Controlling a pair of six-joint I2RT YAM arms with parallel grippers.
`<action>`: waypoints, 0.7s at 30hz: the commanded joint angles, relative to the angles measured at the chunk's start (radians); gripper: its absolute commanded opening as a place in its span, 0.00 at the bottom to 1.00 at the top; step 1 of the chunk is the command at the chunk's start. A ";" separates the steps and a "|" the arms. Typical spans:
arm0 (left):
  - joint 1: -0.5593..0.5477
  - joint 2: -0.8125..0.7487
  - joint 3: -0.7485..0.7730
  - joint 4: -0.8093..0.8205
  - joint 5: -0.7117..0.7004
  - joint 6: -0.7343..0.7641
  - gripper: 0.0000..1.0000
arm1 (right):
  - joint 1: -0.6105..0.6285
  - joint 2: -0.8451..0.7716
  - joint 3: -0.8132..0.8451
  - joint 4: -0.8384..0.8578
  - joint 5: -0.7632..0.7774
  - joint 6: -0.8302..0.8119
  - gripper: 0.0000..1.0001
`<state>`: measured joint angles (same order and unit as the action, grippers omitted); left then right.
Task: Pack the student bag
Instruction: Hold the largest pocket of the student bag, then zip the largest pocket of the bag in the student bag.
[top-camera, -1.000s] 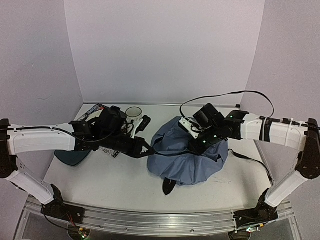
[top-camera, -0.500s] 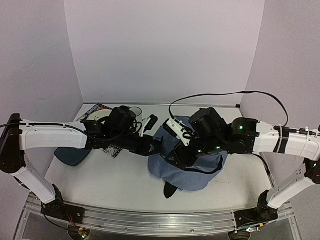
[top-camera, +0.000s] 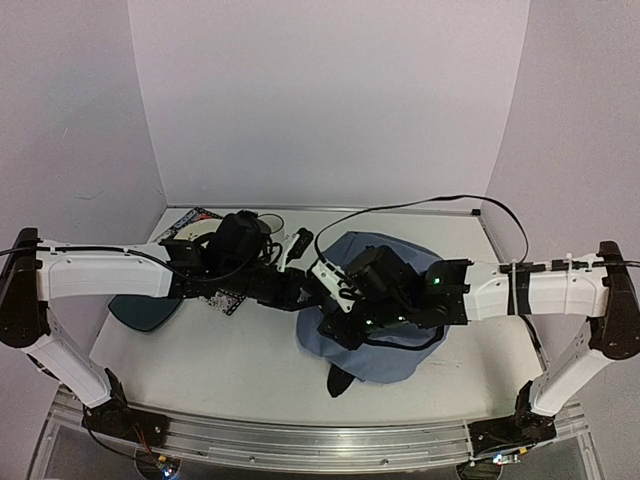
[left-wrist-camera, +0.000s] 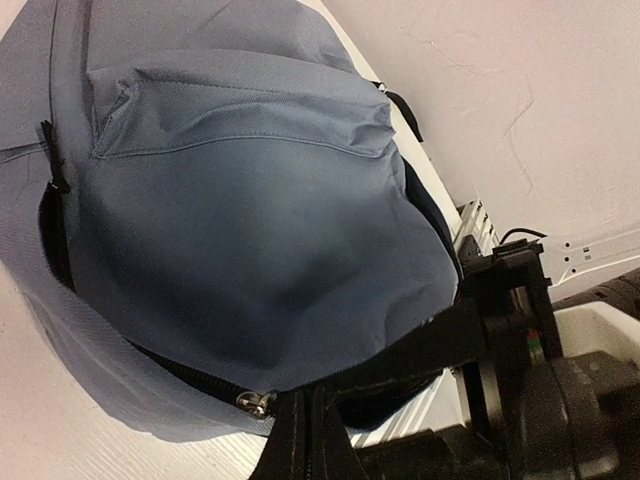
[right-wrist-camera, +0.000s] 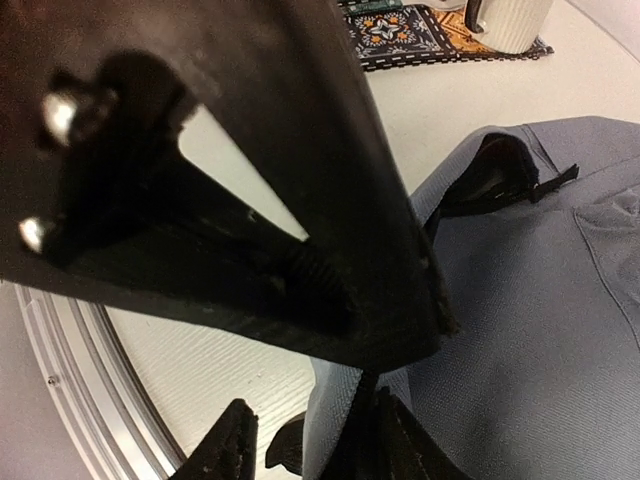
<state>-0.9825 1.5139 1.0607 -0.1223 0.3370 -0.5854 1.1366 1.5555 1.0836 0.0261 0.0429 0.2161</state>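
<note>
The student bag (top-camera: 395, 362) is a blue-grey backpack lying in the middle of the table, and in the left wrist view the bag (left-wrist-camera: 250, 200) fills the frame with its front pocket up. My left gripper (top-camera: 304, 290) is shut on the zippered rim (left-wrist-camera: 400, 355) at the bag's left edge. My right gripper (top-camera: 332, 326) reaches across the bag to that same left edge. Its jaws stand open in the right wrist view, right gripper (right-wrist-camera: 315, 445), with the bag's zippered rim (right-wrist-camera: 350, 410) against the right finger. A close black part with two screws (right-wrist-camera: 250, 150) hides the upper left of that view.
A dark teal tray (top-camera: 140, 312) lies at the left under my left arm. A patterned mat (top-camera: 218, 298) and a white cup (top-camera: 267, 222) sit behind the left gripper; both show again as mat (right-wrist-camera: 400, 30) and cup (right-wrist-camera: 505, 20). A loose black strap end (top-camera: 338, 376) pokes out in front.
My right arm has swung from the bag's top over to its left front edge, and its jaws have parted. The left gripper shifted slightly right, still gripping the zippered rim.
</note>
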 joint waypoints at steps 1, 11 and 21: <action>0.019 -0.059 0.011 0.099 -0.001 -0.025 0.00 | 0.019 -0.008 -0.032 0.026 0.021 0.022 0.15; 0.195 0.016 0.088 0.037 0.018 0.045 0.00 | 0.086 -0.107 -0.057 -0.100 -0.025 0.042 0.00; 0.282 0.233 0.253 -0.016 -0.001 0.192 0.00 | 0.158 -0.169 -0.050 -0.231 -0.081 0.063 0.00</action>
<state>-0.7639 1.6958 1.2011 -0.2096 0.4397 -0.4686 1.2259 1.4658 1.0344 -0.0689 0.0948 0.2558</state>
